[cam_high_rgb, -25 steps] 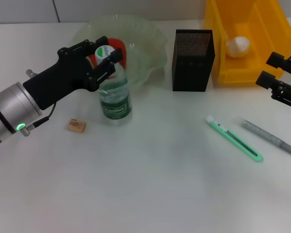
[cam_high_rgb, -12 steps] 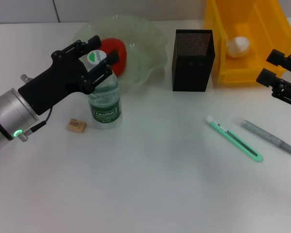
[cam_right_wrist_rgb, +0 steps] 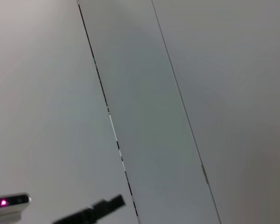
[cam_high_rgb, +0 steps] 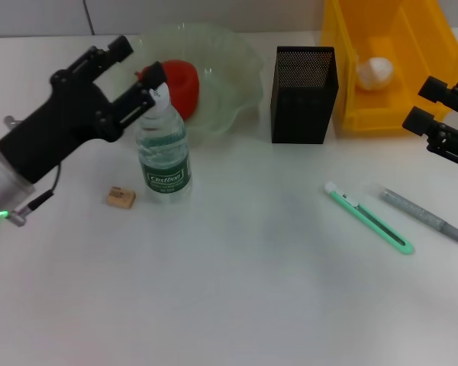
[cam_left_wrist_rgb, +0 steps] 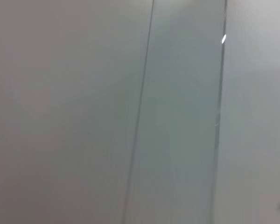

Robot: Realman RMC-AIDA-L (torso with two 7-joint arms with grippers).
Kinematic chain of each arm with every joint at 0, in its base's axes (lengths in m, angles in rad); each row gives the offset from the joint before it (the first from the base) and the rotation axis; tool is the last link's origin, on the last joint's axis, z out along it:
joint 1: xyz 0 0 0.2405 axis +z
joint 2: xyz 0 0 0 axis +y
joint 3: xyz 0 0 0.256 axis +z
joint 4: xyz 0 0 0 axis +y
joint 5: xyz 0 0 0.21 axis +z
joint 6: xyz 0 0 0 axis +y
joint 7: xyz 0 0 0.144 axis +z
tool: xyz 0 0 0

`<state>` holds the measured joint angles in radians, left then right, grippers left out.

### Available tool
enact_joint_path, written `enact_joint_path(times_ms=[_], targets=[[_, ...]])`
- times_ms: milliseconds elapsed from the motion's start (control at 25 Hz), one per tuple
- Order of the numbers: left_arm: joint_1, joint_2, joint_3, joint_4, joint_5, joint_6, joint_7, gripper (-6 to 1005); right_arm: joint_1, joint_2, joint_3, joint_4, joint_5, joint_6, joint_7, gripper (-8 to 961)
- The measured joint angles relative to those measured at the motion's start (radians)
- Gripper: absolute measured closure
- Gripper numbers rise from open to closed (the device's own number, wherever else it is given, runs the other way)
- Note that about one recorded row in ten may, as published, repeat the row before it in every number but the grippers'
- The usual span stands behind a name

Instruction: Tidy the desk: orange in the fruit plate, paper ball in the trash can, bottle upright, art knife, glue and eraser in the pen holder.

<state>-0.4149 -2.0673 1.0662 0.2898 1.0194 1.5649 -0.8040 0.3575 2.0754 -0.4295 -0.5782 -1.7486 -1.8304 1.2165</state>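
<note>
a white desk seen from above. along its far edge stand a yellow trash can with a paper ball inside, a pale-green fruit plate holding the orange, and, between them, the black mesh pen holder.

the bottle stands upright just in front of the fruit plate. the left gripper sits beside the bottle's cap, raised and to its left, its two black fingers spread wide and holding nothing; one fingertip appears close to or touching the cap. the right gripper waits near the desk's right edge, in front of the trash can, fingers parted and empty.

three small things remain loose. the art knife and the glue lie side by side, both slanting from far-left to near-right, close below the right gripper, so the right arm is judged nearer to them. the eraser lies just left of the bottle's base, below the left gripper, so the left arm seems better placed for it.
</note>
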Motion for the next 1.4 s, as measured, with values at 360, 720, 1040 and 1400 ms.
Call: enact_joint_path(times_ms=[360,720,1040,1400], targets=[[0.101,0.088,0.004,0.154,0.074,0.111,-0.222,331,-0.005,0.000,0.000,-0.001,0.000,-0.003,0.000,362],[0.146,0.141,0.002,0.309,0.413,0.257,-0.358,333,0.001,-0.020,-0.029,-0.224,-0.050,-0.016,0.169,372],[0.143,0.090,-0.005,0.311,0.530,0.187,-0.349,332,0.148,-0.040,-0.247,-0.834,-0.409,-0.107,0.840,381],[0.141,0.077,-0.012,0.307,0.537,0.149,-0.348,332,0.359,0.001,-0.585,-0.879,-0.868,-0.071,1.153,391]])
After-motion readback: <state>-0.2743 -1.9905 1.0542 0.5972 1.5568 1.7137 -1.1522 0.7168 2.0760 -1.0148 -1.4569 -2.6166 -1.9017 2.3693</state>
